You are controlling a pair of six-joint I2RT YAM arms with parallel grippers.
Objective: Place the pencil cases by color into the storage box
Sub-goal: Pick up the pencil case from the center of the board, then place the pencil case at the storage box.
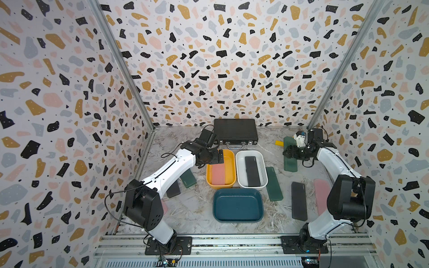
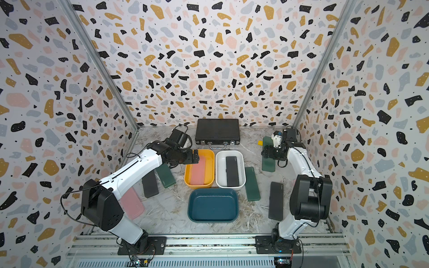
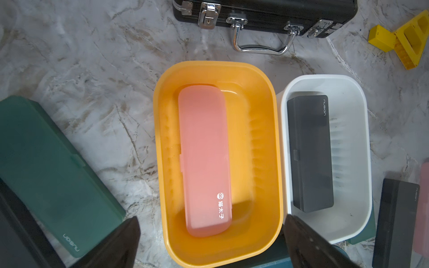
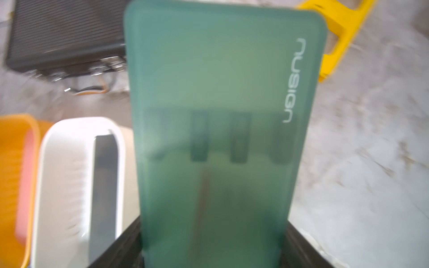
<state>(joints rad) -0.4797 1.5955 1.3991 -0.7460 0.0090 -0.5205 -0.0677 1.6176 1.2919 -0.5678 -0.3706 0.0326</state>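
Pencil cases are partly sorted. You see a pink case (image 1: 217,174) lying in the yellow tub (image 1: 232,162) and a black case (image 1: 252,170) in the white tub (image 1: 239,169). The blue tub (image 1: 214,204) sits in front of both.

Your right gripper (image 1: 287,152) is clamped on a green case (image 1: 290,166) at the back right, near the yellow pieces (image 1: 278,142). In both top views only the case's ends stick out past the gripper. The right wrist view, though blurred, shows the fingers (image 4: 125,246) pressing its long edges.

Your left gripper (image 1: 220,157) hovers over the yellow tub's far end. The left wrist view shows its fingers (image 3: 116,243) spread wide, holding nothing.

Loose on the table are a second green case (image 1: 274,184) just beside the white tub, a second black case (image 1: 299,200) and a second pink case (image 1: 321,192). By the left arm lie a third green case (image 2: 165,176), a third black case (image 2: 150,184) and a third pink case (image 2: 131,204). Each of these two loose pink cases is plain in a single top view only; an arm covers it elsewhere.
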